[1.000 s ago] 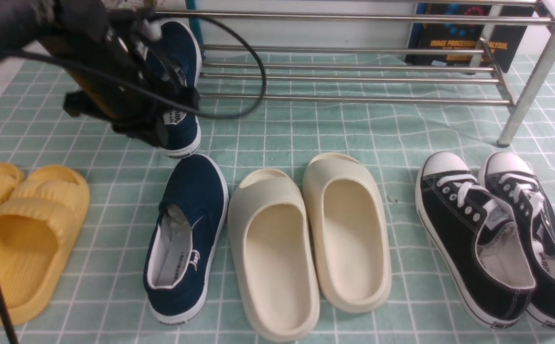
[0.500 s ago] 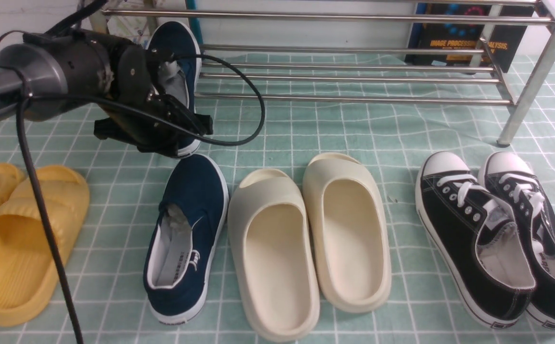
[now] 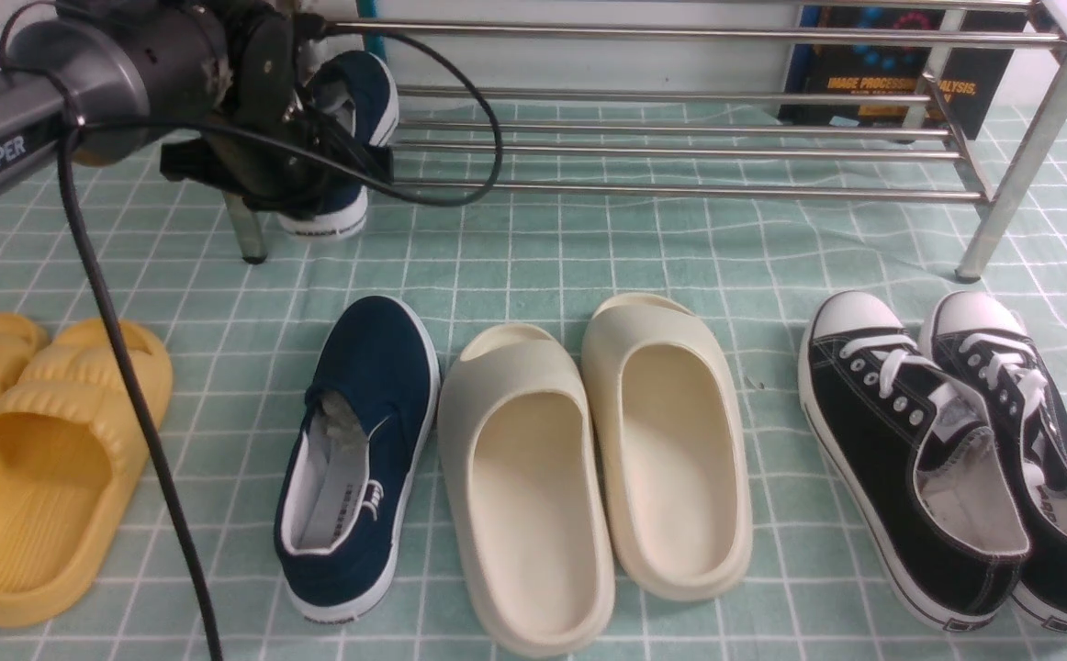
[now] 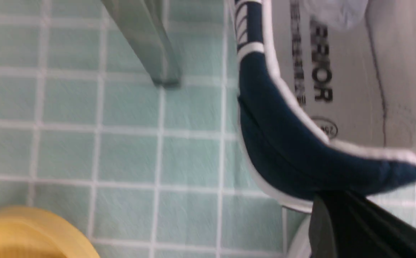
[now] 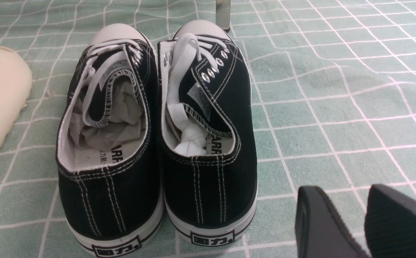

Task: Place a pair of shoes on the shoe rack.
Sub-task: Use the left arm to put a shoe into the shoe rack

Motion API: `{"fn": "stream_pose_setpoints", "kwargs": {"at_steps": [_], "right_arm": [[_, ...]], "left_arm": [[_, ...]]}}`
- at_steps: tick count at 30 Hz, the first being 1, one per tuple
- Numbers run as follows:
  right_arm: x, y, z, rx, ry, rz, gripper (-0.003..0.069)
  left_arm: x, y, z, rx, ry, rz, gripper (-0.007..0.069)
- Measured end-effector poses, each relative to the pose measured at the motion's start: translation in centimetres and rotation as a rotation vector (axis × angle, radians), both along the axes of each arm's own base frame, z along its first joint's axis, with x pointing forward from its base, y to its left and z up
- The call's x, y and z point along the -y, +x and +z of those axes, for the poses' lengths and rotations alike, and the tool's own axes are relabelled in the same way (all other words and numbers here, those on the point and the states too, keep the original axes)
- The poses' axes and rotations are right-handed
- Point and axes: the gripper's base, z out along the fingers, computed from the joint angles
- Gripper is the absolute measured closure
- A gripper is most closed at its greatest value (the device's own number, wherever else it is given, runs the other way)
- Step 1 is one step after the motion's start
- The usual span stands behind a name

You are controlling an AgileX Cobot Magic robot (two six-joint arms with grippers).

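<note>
Navy shoe (image 3: 354,101) just moved up to the rack (image 3: 680,151), left end; left claw (image 3: 318,179) clamped on its heel. Mate (image 3: 359,441) still on the surface (image 3: 589,248).

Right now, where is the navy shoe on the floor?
Front view, left of centre: the navy shoe lies between the yellow slides and the cream slides.

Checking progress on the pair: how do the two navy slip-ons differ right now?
The far navy shoe is clamped in the left gripper, raised off the cloth; the near navy shoe lies flat on the checked cloth, untouched. The far one is at the shoe rack's left end; the near one sits beside the cream slides. Both: navy canvas, white soles.
</note>
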Motion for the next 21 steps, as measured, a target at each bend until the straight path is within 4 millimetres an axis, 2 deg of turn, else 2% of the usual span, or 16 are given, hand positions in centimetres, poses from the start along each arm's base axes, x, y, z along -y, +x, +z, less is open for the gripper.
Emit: {"fn": "stream_pose_setpoints", "kwargs": {"at_steps": [3,6,9,12,16,21], "right_arm": [[0.0,0.0,0.0,0.000,0.000,0.000,0.0420],[0.0,0.0,0.0,0.000,0.000,0.000,0.0420],[0.0,0.0,0.0,0.000,0.001,0.000,0.0420],[0.0,0.0,0.0,0.000,0.001,0.000,0.0420],[0.0,0.0,0.0,0.000,0.001,0.000,0.0420],[0.0,0.0,0.0,0.000,0.001,0.000,0.0420]], "left_arm": [[-0.1,0.7,1.2,0.083,0.013,-0.002,0.0638],[0.0,1.1,1.3,0.125,0.006,-0.011,0.0638],[-0.3,2.0,0.0,0.119,0.006,-0.006,0.0638],[-1.5,2.6,-1.1,0.069,0.005,0.038,0.0638],[-2.5,2.8,-1.1,0.063,-0.005,0.067,0.0638],[-2.6,2.8,-1.0,0.058,-0.030,0.078,0.0627]]}}
